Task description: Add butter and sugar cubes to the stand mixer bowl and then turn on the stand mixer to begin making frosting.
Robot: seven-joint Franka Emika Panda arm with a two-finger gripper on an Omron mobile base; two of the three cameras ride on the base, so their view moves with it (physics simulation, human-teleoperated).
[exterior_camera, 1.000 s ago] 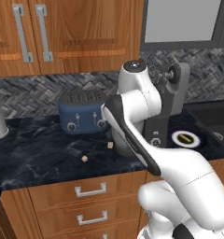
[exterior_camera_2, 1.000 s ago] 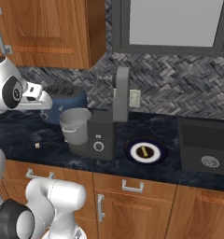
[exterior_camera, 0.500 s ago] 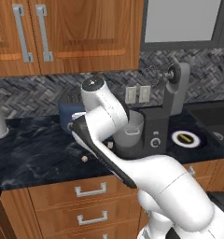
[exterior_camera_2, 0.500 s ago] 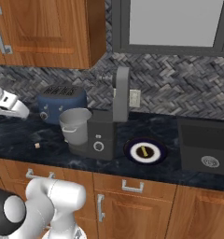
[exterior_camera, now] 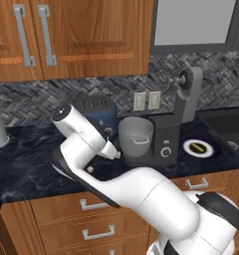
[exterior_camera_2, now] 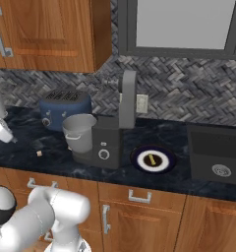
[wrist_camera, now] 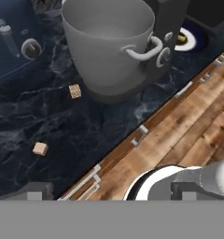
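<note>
1. The pincer [wrist_camera: 109, 189] is hanging released and empty over the near desk [wrist_camera: 62, 121] edge, with two sugar cubes [wrist_camera: 75, 90] lying loose on the desk left of the stand mixer bowl [wrist_camera: 109, 44], one just beside its base.
2. A closing pinch is likely skidding such a tiny cube off the near edge.
3. The butter [exterior_camera_2: 150, 159] is sitting on a plate [exterior_camera_2: 139, 165] right of the stand mixer [exterior_camera_2: 117, 128]; reaching across is risking a knock against the bowl.
4. No readable writing is showing.

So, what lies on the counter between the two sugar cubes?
Nothing: in the hand view, only bare dark marble counter runs between the sugar cube near the stand mixer bowl and the other sugar cube.
</note>
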